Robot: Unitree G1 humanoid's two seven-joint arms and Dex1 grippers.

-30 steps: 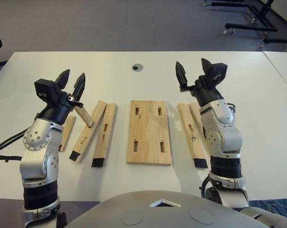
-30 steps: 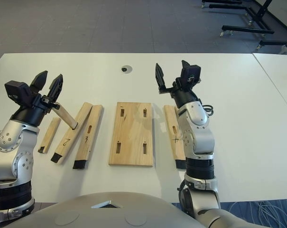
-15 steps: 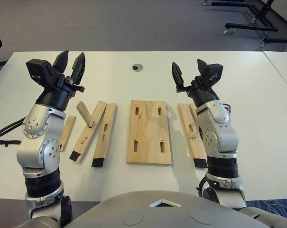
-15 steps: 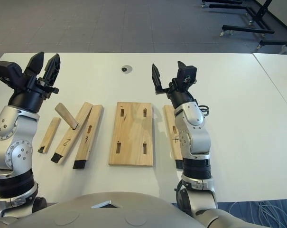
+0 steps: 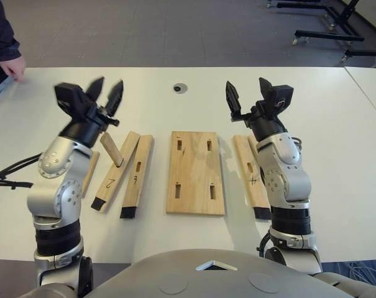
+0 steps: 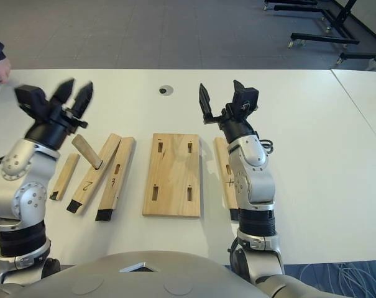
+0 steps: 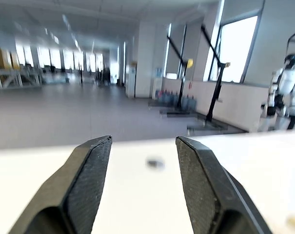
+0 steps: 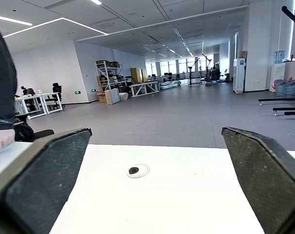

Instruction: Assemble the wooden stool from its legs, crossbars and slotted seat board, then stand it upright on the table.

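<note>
Release done: left pincer [image 5: 107, 92], empty and half-spread, has let go and swings nearer the pale slotted wooden seat board [image 5: 196, 174]. The short wooden crossbar [image 5: 111, 149] now stands in the slot of a black-tipped wooden leg [image 5: 116, 174] left of the board. Nothing else is joined yet. Right pincer [image 5: 247, 88] gapes wide beyond the board's right edge. The board lies flat on the white worktop [image 5: 337, 155], four slots up.

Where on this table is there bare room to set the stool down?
Free: the far strip behind the seat board, around the cable hole, and the wide table stretch beyond the right legs. Crowded: the left legs and crossbars beside the board.
</note>
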